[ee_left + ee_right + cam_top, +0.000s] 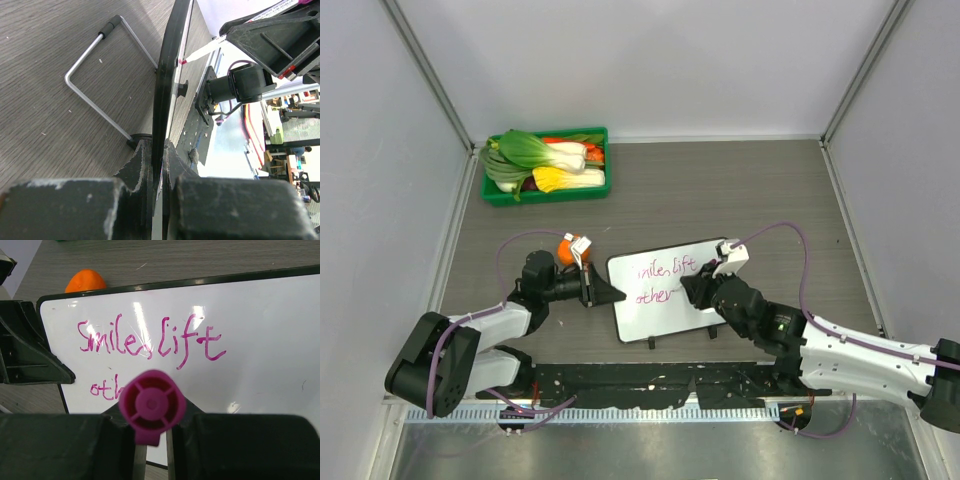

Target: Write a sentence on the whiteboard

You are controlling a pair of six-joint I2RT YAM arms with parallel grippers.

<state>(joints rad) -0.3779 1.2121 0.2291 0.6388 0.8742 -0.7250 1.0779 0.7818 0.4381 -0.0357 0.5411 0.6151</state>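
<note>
Top external: whiteboard (665, 318) sits mid-tabletop (740, 190). Left gripper (615, 293) clamped on its left edge. Right gripper (697, 290) closed on magenta marker (152, 407), over board's right part. Sentence (667, 267) in pink, two lines, "Smile, lift" above "other".

Green tray (570, 193) holding leafy vegetables (535, 152), table (740, 190) far left; orange fruit (566, 253) nearer, well apart.

Open table (720, 190) stretches between whiteboard (670, 310) and green tray (550, 197).
</note>
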